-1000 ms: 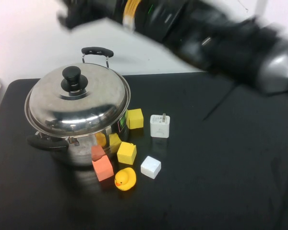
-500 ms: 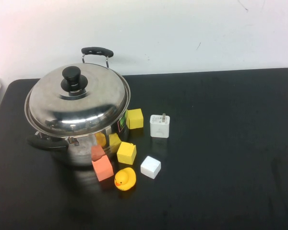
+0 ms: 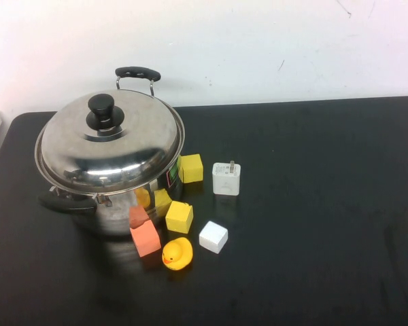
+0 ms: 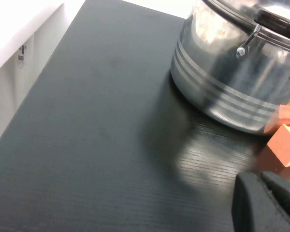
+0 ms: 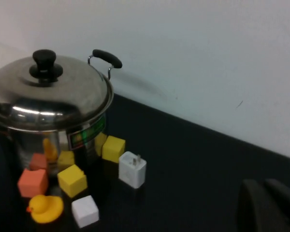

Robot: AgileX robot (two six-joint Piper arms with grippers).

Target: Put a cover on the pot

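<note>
The steel pot with two black side handles stands at the table's left. The domed steel lid with a black knob sits on its rim. The pot also shows in the left wrist view and, with the lid, in the right wrist view. Neither arm shows in the high view. My left gripper is shut and empty, well above the table, short of the pot and the orange block. My right gripper is shut and empty, far to the pot's right.
Beside the pot lie yellow blocks, an orange block, a white block, a white charger and a yellow duck. The black table ends at a white wall behind.
One second ago a blurred black arm crossed the top of the high view; it has left that view. The pot, lid and blocks have not moved.
</note>
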